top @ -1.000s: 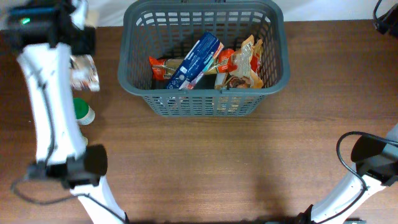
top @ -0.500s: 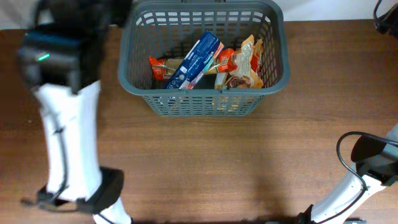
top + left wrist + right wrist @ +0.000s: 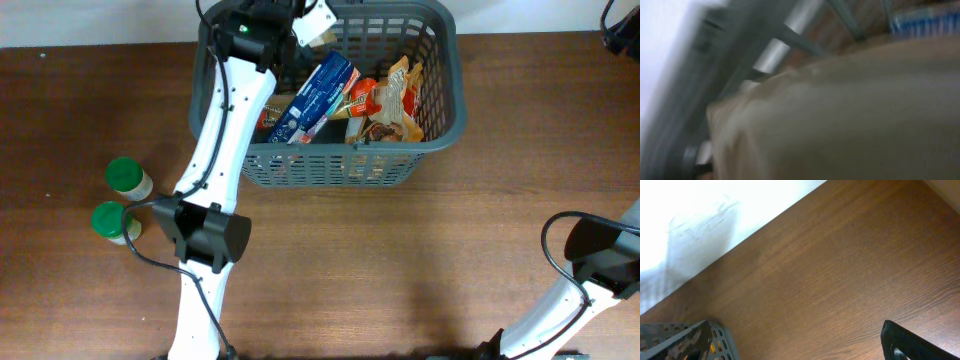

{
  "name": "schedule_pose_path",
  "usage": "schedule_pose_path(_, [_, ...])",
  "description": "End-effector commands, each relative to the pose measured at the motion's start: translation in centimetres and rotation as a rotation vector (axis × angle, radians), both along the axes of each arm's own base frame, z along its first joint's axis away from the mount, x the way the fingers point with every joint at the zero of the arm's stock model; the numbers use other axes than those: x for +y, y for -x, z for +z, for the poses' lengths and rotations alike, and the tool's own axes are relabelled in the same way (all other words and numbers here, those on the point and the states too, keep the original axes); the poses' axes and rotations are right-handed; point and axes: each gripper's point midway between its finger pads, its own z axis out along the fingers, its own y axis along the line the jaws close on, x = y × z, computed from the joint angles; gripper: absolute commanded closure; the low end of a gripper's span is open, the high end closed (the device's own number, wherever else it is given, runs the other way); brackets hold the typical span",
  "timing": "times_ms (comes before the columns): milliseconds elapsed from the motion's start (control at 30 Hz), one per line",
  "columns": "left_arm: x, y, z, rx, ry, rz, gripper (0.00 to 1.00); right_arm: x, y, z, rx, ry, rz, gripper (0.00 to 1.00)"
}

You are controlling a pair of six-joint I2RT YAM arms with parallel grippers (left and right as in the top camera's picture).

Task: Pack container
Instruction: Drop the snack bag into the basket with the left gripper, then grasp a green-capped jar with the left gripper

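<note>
Container (image 3: 320, 172) sits at the back middle of the table (image 3: 400, 260), upright. Inside are a blue box (image 3: 315, 95) leaning diagonally and orange snack packs (image 3: 365, 97) to its right. Left gripper (image 3: 300, 22) is over the container's back-left corner, clamped on a pale packet (image 3: 317, 18); the left wrist view is blurred. Two green-lidded jars (image 3: 124, 174) stand on the table, well left of the container. Of the right gripper (image 3: 902, 341) both fingers show, wide apart, so it is open.

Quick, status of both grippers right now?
Left gripper: shut on a pale packet, above the container.
Right gripper: open; both fingers of it show, wide apart.
</note>
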Motion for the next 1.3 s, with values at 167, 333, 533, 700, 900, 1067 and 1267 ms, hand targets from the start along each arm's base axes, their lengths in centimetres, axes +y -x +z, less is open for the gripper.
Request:
schedule_pose_path(167, [0.9,2.7,3.9,-0.028,0.032,0.089,0.01,0.1,-0.3,-0.4,0.004,-0.016,-0.001,0.01])
schedule_pose_path(333, [6.0,6.3,14.3,-0.262,0.108,0.314,0.01,0.1,-0.3,-0.4,0.004,-0.016,0.000,0.01])
schedule_pose_path(533, [15.3,12.7,20.4,-0.364,0.310,0.644,0.01,0.1,-0.3,-0.4,0.004,-0.016,0.000,0.01])
schedule_pose_path(700, [25.5,15.0,14.2,-0.110,0.410,0.945,0.01,0.1,-0.3,-0.4,0.004,-0.016,0.000,0.01])
schedule_pose_path(900, [29.7,14.0,5.1,0.209,0.547,1.076,0.01,0.1,-0.3,-0.4,0.004,-0.016,0.000,0.01])
schedule_pose_path(1067, [31.3,13.1,-2.7,0.423,0.513,1.153,0.01,0.1,-0.3,-0.4,0.004,-0.016,0.000,0.01])
schedule_pose_path(1267, [31.6,12.8,-8.5,0.573,0.475,1.190,0.01,0.1,-0.3,-0.4,0.004,-0.016,0.000,0.01])
